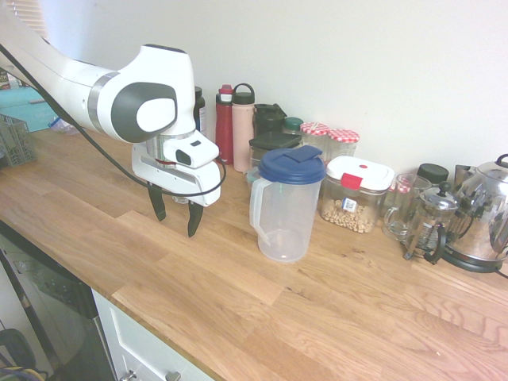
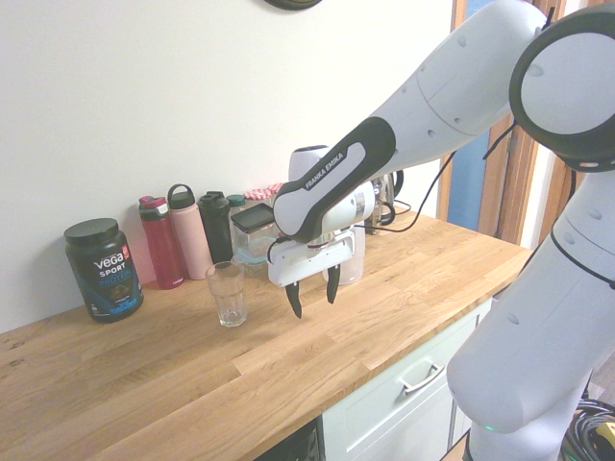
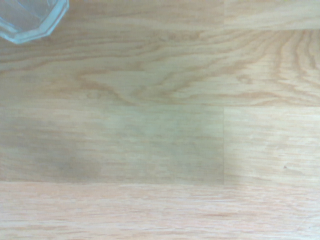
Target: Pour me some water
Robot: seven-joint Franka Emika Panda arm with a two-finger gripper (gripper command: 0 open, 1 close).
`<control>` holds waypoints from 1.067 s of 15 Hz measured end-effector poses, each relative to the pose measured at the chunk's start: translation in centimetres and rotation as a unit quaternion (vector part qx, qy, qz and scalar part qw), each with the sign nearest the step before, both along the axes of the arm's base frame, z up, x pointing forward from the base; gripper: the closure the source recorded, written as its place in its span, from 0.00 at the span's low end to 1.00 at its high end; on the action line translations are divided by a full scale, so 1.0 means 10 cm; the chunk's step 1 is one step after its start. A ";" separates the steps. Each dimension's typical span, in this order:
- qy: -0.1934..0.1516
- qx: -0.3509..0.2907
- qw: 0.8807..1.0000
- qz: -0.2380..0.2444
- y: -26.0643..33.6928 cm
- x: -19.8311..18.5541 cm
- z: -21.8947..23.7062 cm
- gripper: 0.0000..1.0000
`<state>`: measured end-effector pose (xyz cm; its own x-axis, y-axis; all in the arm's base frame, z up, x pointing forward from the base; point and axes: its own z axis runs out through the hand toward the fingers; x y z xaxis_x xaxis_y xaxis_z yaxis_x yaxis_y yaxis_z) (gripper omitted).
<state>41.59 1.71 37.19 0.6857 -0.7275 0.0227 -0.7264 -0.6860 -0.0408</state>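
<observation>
Approach step: your claw (image 1: 175, 215) spread, empty, above bench (image 1: 238, 302). Pitcher (image 1: 284, 208) beside it, drinking glass (image 2: 227, 294) opposite. Next: grasp pitcher lid.

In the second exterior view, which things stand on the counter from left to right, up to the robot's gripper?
Black protein tub → red bottle → pink bottle → black bottle → drinking glass → gripper, jaws open, above the wooden counter with nothing between them.
</observation>
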 end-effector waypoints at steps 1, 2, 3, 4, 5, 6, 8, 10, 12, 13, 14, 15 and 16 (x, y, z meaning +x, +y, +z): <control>0.000 0.000 1.000 -0.002 0.00 0.00 0.00 0.00; 0.000 0.001 1.000 -0.010 -0.01 0.00 0.00 0.00; -0.006 -0.002 1.000 -0.025 -0.02 0.02 0.05 0.00; -0.023 -0.009 0.999 -0.041 -0.04 0.04 0.21 0.00; -0.047 -0.018 0.997 -0.050 -0.09 0.03 0.46 0.00; -0.073 -0.028 0.995 -0.059 -0.17 -0.01 0.78 0.00; -0.132 -0.048 0.987 -0.080 -0.36 -0.23 1.41 0.00; -0.195 -0.068 0.973 -0.103 -0.57 -0.44 1.83 0.00; -0.245 -0.093 0.958 -0.121 -0.81 -0.50 1.89 0.00; -0.250 -0.100 0.954 -0.129 -0.91 -0.51 1.80 0.00; -0.250 -0.102 0.953 -0.137 -1.00 -0.53 1.71 0.00; -0.248 -0.101 0.953 -0.142 -1.05 -0.55 1.62 0.00; -0.246 -0.098 0.954 -0.144 -1.08 -0.57 1.54 0.00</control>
<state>35.87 -9.06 52.58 0.3293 -0.8333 0.4441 -0.8123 -0.4897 -0.3166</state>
